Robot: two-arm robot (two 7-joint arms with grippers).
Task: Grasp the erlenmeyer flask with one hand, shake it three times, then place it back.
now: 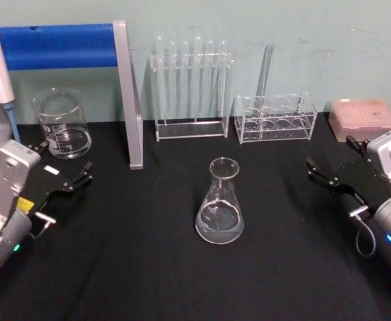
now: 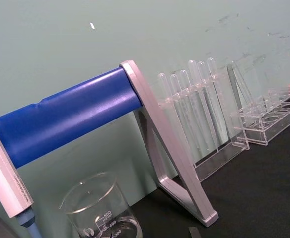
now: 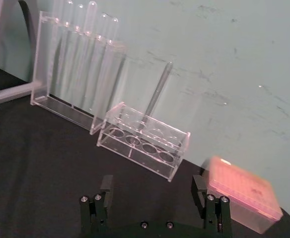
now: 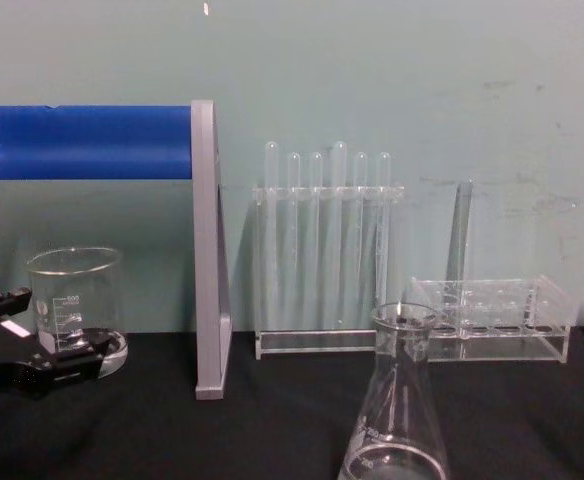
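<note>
head view: erlenmeyer flask (image 1: 219, 207) upright at mid bench (image 1: 135, 274), ungrasped; left claw (image 1: 66, 162) spread near beaker (image 1: 61, 124); right claw (image 1: 336, 159) spread, well apart.

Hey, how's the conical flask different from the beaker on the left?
The erlenmeyer flask tapers from a wide base to a narrow neck; the beaker is straight-sided with a wide mouth. The flask stands mid-table, the beaker at the back left beside the stand. Both are clear glass, upright, apart from the left gripper and right gripper.
</note>
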